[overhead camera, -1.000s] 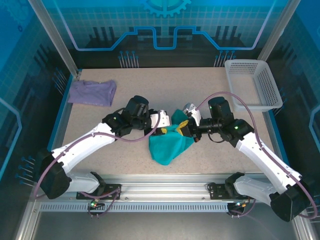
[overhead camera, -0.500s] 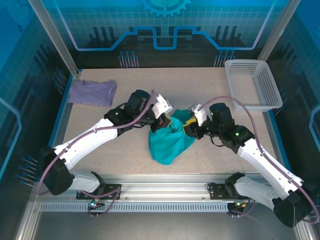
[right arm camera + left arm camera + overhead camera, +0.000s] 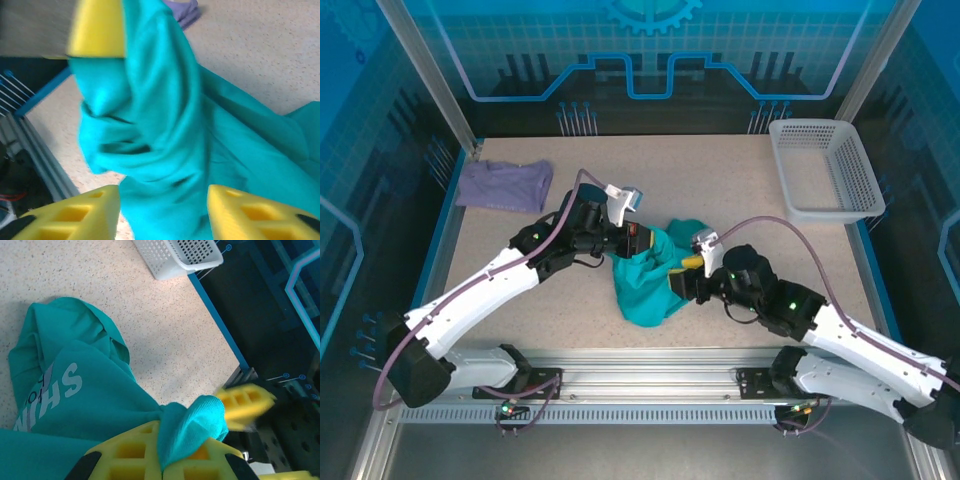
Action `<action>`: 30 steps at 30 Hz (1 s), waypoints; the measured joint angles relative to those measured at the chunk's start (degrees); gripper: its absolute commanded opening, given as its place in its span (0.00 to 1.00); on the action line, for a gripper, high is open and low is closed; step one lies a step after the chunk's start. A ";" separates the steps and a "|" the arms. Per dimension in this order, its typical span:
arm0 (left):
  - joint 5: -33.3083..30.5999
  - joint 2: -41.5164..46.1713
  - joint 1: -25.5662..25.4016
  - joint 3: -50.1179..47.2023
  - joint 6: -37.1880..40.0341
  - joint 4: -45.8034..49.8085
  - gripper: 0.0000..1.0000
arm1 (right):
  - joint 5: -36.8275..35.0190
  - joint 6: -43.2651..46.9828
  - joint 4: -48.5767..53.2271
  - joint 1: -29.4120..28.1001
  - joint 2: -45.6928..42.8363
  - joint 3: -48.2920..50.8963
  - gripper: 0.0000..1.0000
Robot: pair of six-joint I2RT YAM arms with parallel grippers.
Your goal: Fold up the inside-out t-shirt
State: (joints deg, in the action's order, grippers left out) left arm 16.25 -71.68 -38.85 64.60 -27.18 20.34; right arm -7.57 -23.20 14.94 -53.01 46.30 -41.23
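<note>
Beyond teal t-shirt [image 3: 645, 288], lavender shirt [image 3: 505, 185]; white basket [image 3: 807, 123]

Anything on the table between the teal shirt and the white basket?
No. The left wrist view shows bare speckled tabletop between the teal t-shirt and the white basket.

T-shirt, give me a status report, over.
Left gripper shut on t-shirt. Right gripper open, straddling it. Cloth bunched, unfolded. Purple shirt, basket well clear.

Overhead, two wrist close-ups; common t-shirt [image 3: 645, 288]
</note>
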 measured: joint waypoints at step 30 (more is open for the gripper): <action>7.65 3.23 0.44 -1.53 -2.91 -0.07 0.00 | 29.51 3.06 -23.47 12.94 9.51 3.30 0.28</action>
State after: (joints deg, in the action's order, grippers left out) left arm 23.90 -68.45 -38.41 63.07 -30.09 20.27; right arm 21.93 -20.14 -8.54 -40.07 55.81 -37.93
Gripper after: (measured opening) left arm 0.054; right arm 0.289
